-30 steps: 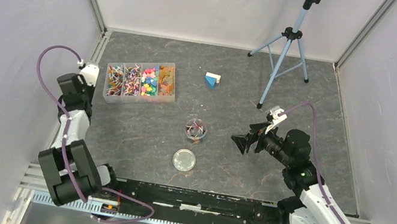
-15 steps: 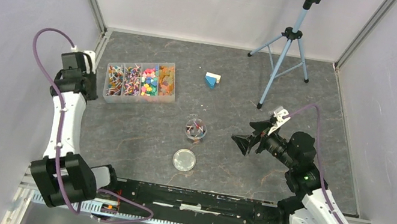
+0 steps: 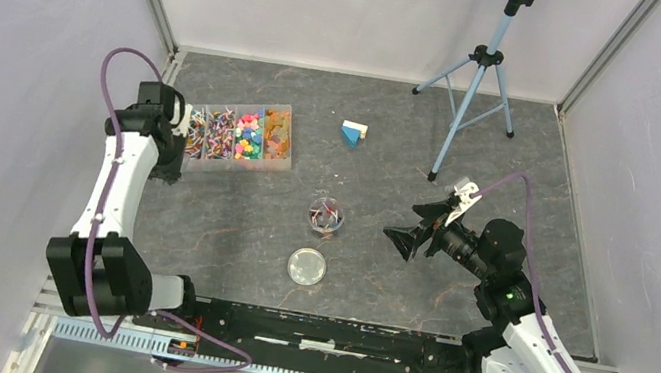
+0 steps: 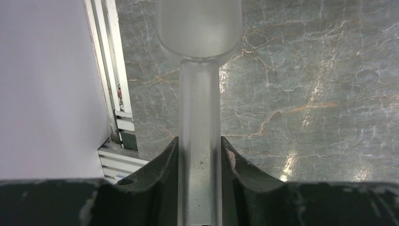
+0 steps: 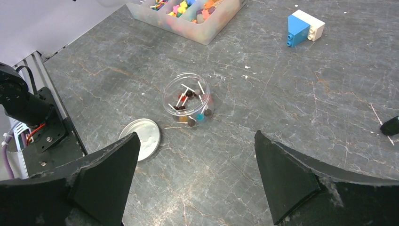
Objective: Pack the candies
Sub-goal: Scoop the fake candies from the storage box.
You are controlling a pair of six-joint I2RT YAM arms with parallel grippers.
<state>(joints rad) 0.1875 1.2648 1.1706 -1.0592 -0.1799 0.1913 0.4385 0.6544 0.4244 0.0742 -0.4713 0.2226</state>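
The candies (image 3: 236,135) fill a clear tray of several compartments at the back left; they also show in the right wrist view (image 5: 188,7). A small clear jar (image 3: 327,214) holds a few candies (image 5: 190,106). Its round lid (image 3: 307,266) lies flat in front of it. My left gripper (image 3: 170,163) is at the tray's left end, shut on the handle of a translucent scoop (image 4: 199,28) whose bowl looks empty over bare floor. My right gripper (image 3: 399,239) is open and empty, right of the jar, its jaws (image 5: 195,155) wide apart.
A blue-and-white block (image 3: 353,133) lies behind the jar. A tripod (image 3: 476,79) stands at the back right. A metal rail (image 4: 110,94) and the left wall run close beside the scoop. Walls enclose the floor on three sides.
My left arm has swung right from the wall to the tray's left end, still holding the scoop. The right arm has barely moved.
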